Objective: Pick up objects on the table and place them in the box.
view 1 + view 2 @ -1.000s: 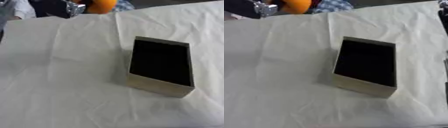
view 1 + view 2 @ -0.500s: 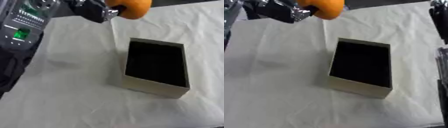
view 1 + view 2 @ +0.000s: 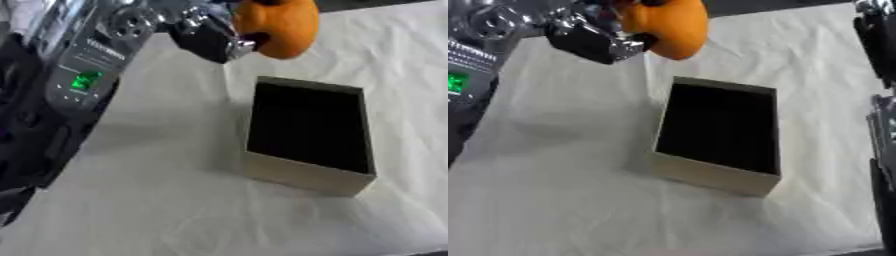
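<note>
The bench (image 3: 157,200) before me is covered by a white cloth (image 3: 175,220), creased in several places, with a long fold running from the far edge toward the box (image 3: 308,134). The box is the only item resting on the cloth. It sits right of centre, slightly askew, with its open top facing up. Its walls are tan and its interior is black. A shadow lies along its left side.
</note>
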### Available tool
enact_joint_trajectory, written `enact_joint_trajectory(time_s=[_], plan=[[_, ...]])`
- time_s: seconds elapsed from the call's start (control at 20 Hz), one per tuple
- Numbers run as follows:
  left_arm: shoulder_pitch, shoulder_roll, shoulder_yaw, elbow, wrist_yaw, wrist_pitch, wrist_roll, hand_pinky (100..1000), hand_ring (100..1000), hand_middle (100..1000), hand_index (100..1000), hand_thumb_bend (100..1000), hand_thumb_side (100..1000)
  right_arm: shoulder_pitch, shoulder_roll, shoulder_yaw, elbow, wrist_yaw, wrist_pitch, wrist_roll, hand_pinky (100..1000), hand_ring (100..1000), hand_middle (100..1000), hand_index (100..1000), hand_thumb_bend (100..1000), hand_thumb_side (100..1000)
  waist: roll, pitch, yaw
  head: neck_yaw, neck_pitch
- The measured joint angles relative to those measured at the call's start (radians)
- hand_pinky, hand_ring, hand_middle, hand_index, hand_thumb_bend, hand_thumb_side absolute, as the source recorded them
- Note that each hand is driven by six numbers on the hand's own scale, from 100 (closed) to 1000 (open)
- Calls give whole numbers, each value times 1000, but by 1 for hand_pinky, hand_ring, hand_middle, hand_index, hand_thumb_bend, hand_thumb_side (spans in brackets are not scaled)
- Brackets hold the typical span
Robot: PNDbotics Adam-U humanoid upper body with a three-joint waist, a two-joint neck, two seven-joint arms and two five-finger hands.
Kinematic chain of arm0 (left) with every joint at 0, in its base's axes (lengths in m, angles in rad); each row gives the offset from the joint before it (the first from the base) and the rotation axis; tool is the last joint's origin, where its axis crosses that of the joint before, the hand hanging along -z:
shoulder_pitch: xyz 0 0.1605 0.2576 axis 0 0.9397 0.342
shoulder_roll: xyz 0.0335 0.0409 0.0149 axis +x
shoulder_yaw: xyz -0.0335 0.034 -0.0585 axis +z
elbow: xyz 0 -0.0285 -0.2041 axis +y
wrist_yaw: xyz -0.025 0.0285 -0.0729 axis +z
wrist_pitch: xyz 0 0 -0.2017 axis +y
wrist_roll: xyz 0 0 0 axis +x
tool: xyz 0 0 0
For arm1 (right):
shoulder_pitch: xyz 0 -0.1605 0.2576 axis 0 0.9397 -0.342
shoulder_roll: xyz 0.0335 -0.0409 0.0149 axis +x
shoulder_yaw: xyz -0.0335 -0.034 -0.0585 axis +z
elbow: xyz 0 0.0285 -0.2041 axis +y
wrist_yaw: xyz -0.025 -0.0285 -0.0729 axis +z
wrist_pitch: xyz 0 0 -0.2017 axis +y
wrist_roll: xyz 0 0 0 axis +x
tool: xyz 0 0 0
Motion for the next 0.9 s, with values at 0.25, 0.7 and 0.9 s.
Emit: enact_joint_trajectory(time_s=[0.25,0.7,0.9], plan=[[11,-55,-9,71,-55,-5,24,205,454,457,485,113,100,0,3,0,0,-4,0,-1,604,685,552,801,100,785,-1,0,-4,18,-2],[24,-112,-32,142,-74,-22,58,202,454,456,485,103,100,0,9,0,0,-7,-3,-4,603,683,550,801,100,786,-1,6,-10,33,-8],[26,-125,-45,152,-73,-30,57,200,452,456,484,100,100,0,10,0,0,-8,-4,-5,602,683,550,801,100,786,-1,6,-10,36,-8]])
